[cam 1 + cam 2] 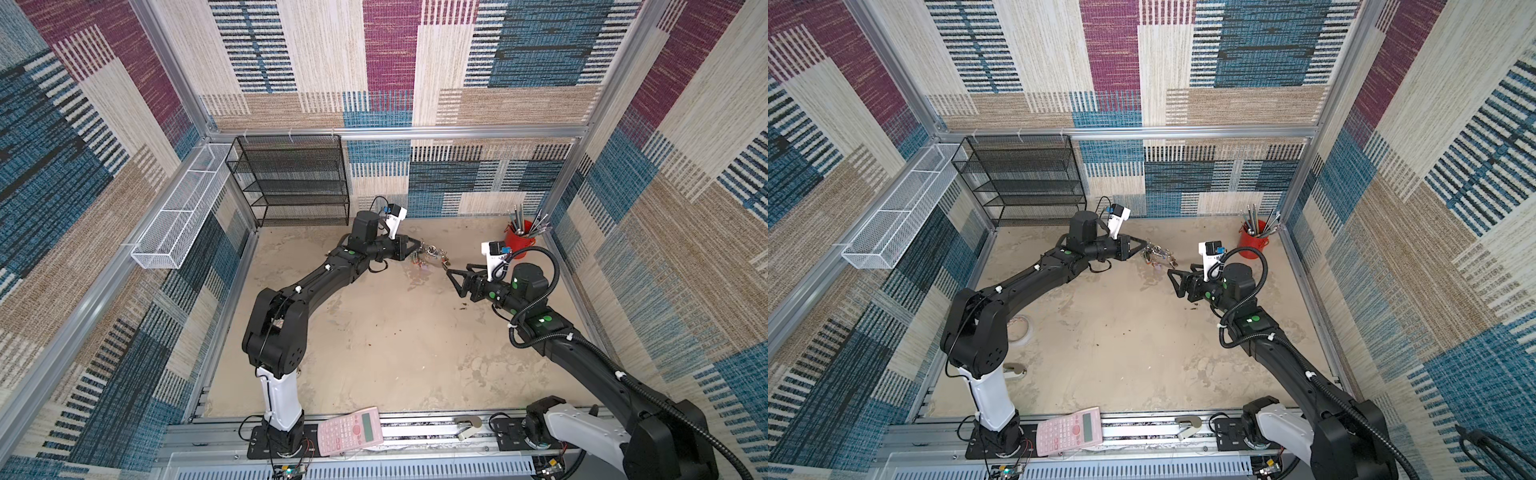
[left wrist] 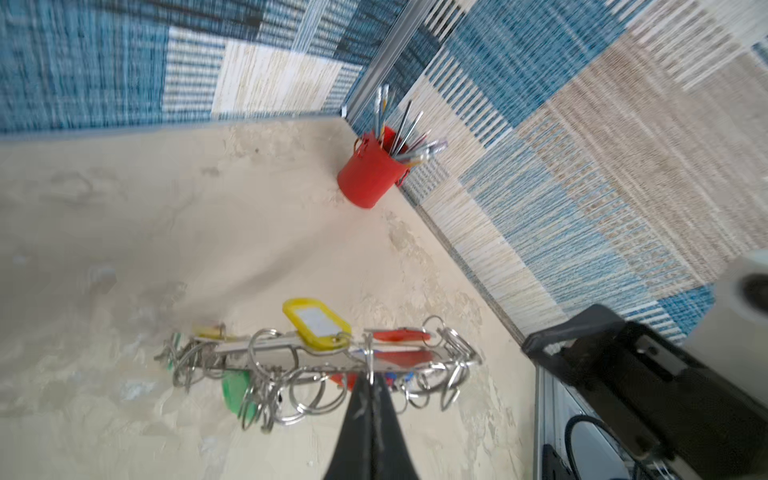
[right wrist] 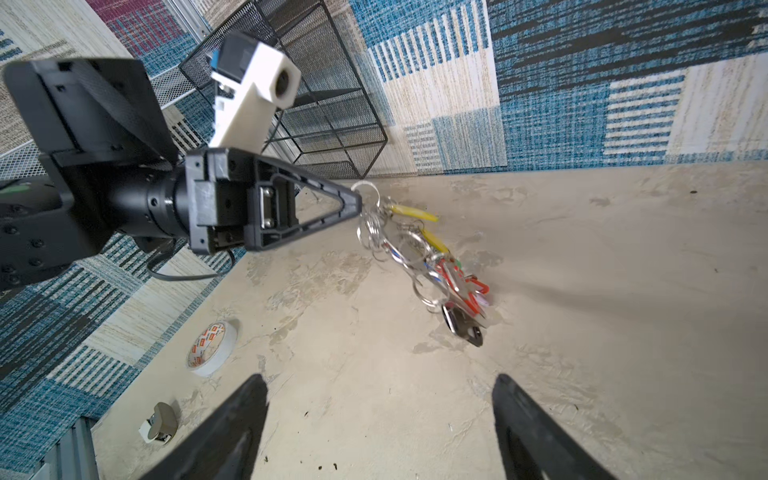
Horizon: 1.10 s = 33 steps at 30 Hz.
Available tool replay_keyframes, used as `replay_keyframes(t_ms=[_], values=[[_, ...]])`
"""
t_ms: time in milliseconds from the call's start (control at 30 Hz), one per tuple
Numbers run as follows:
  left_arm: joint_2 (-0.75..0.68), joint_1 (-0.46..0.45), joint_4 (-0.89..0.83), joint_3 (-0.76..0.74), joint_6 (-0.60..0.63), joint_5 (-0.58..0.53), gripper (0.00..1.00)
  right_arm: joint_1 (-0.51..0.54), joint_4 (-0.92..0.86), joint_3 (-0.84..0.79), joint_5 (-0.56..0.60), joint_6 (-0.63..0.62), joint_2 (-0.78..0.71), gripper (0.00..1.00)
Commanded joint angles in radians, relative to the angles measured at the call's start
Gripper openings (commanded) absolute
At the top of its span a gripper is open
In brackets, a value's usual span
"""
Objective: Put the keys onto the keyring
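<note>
In both top views the keyring is showing too small, at centre, to tell what is hanging on it. In a top view, at centre left, the left arm is hiding part of the tape. In the right wrist view the frame edge is cutting off the fingers of the right gripper.

A robot lab cell — aluminium frame, carpet-clad walls.

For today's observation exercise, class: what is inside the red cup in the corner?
A bundle of pens stands in the red cup, upper ends sticking out above the rim. Their lower ends and the cup's floor are hidden by its wall.
</note>
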Motion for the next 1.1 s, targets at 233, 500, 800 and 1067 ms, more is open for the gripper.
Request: replay_keyframes(t_ms=[233,500,800,1067], values=[[-0.128,0.006,0.115,-0.318,-0.046,-0.116,0.00,0.001,0.059,-0.014,-0.042,0.012,0.002,0.87],[-0.275,0.015,0.106,-0.447,-0.037,-0.272,0.37,0.001,0.089,-0.026,-0.016,0.021,-0.009,0.93],[-0.569,0.061,-0.035,-0.550,-0.012,-0.598,0.81,-0.037,0.064,0.012,0.208,0.006,-0.051,1.00],[-0.785,0.123,-0.142,-0.678,-0.023,-1.034,0.99,-0.076,0.158,-0.099,0.535,0.007,-0.087,1.00]])
